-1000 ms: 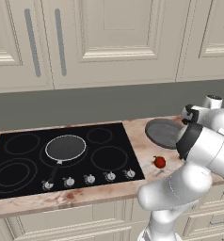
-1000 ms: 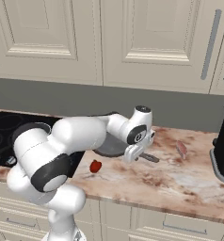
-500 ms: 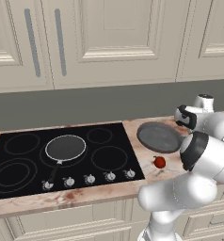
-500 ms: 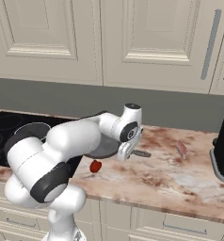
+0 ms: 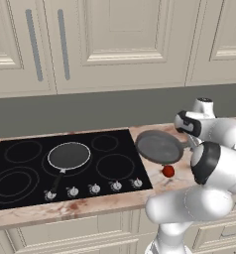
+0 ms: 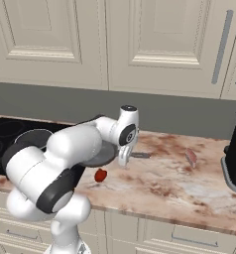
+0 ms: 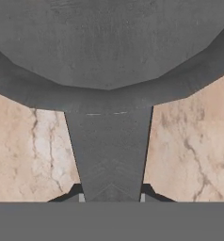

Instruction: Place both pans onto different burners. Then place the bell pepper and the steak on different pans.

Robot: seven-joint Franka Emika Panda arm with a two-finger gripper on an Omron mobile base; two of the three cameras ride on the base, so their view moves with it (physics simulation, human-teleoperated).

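Gripping the deeper grey pan [image 5: 158,147] by its handle, the gripper [image 6: 124,158] holds it raised over the counter [image 6: 169,183] right of the cooktop [image 5: 21,173], apparently bound for a free burner [image 5: 115,166] beside the shallow pan [image 5: 69,155].

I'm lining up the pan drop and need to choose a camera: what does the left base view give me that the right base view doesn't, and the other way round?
Left base view alone: the full cooktop with its knobs, and the whole of the dark pan already on a burner. Right base view alone: the steak on the counter, and the gripper shut on the grey pan's handle. Both: the grey pan and the bell pepper beside it.
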